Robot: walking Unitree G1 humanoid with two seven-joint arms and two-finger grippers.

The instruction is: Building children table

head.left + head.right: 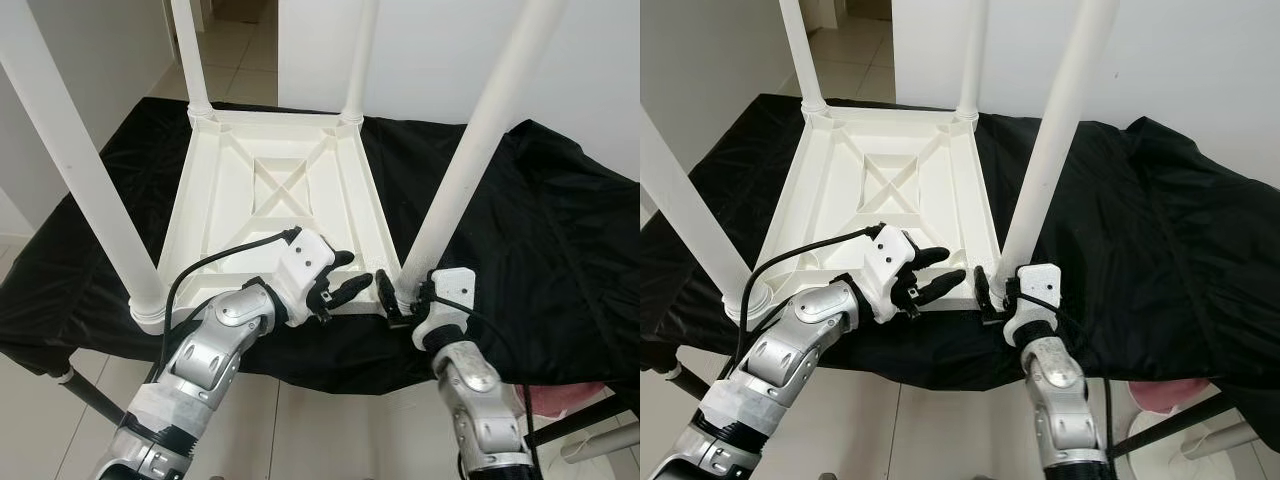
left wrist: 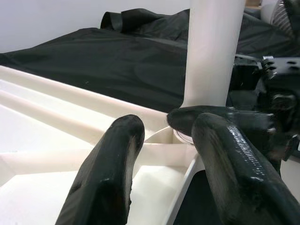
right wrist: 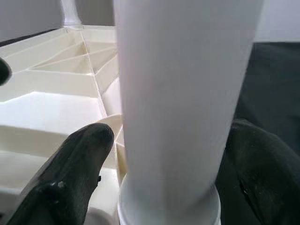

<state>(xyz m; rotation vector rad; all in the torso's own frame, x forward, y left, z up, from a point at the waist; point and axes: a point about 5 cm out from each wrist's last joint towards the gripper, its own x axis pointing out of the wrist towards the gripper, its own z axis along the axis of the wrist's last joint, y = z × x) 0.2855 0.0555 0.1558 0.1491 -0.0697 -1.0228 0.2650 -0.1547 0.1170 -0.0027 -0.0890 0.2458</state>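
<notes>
So the table (image 1: 275, 195) is flipped upside down on the surface (image 1: 560, 260), which is draped in a black cloth (image 1: 520, 200), crinkly and a bit shiny. Table's all white plastic, smooth, with a ribbed underside: raised rails round the edge and an X brace in a square in the middle. Four round legs stick straight up out of ring-shaped sockets at the corners, plain smooth tubes.

My right hand (image 1: 408, 303) is down at about 5 o'clock of the table, at the base of the near right leg (image 1: 470, 160). In the right wrist view the two black fingers (image 3: 70, 173) sit either side of that leg, right down by the socket collar. They look open around it, with a gap, so I'd call it not clamped on the leg.

My left hand (image 1: 345, 280) is at roughly 6 o'clock, over the near edge of the table, just beside the right one. Its rubbery black fingers (image 2: 112, 164) are spread apart with nothing between them, tips pointing at that same corner socket.
</notes>
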